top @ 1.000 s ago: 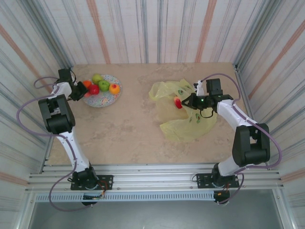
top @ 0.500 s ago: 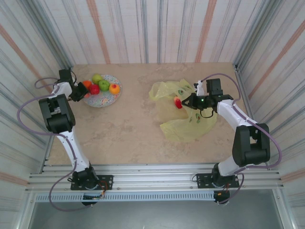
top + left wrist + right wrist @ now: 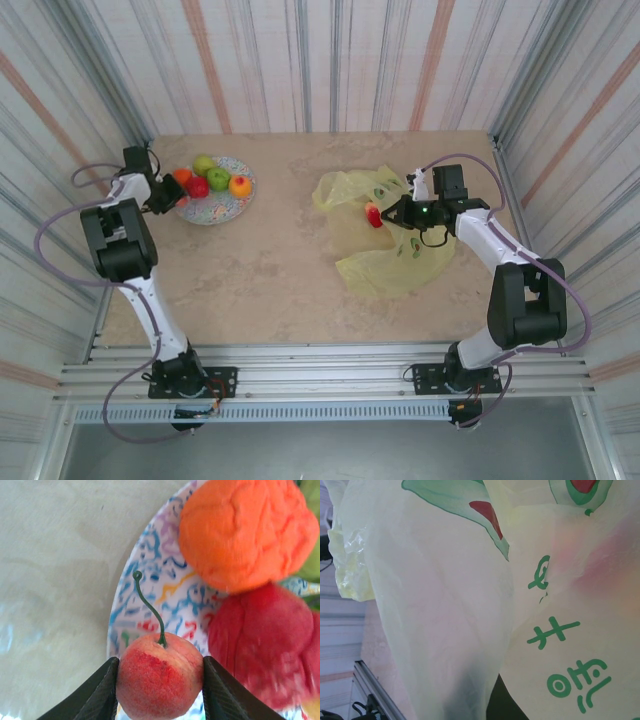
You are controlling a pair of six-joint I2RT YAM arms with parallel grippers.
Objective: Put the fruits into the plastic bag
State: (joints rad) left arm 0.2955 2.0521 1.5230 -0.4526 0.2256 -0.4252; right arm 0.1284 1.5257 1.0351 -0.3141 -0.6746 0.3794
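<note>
The left pincer [image 3: 160,666] is drawn narrow on a small peach [image 3: 159,680], with a finger [image 3: 97,695] pressed to each side and the green stem rising just ahead of the tips. The peach sits at the near rim of the plate [image 3: 127,605]. Ahead and to the pincer's right lies the orange [image 3: 245,530], and closer in a red fruit [image 3: 260,640] lies just beside the right finger. Far across the table [image 3: 280,270] the bag [image 3: 390,262] lies crumpled, with the right pincer [image 3: 398,213] at its upper edge. Film drapes over that wrist's camera, so I cannot tell whether this pincer grips the bag or is shut on nothing. A red shape [image 3: 373,215] lies just ahead of its tips; it could be a fruit or print. The hold on the peach looks shallow, on a round body right at the fingertips, so a quick lift or swing could squeeze it out and send it rolling. The red fruit is close enough that a sideways pull-out may knock it off the plate. The carry to the bag is long. If the slack film is not held open at the mouth, the peach would likely land on top of the plastic and roll off instead of dropping inside.
</note>
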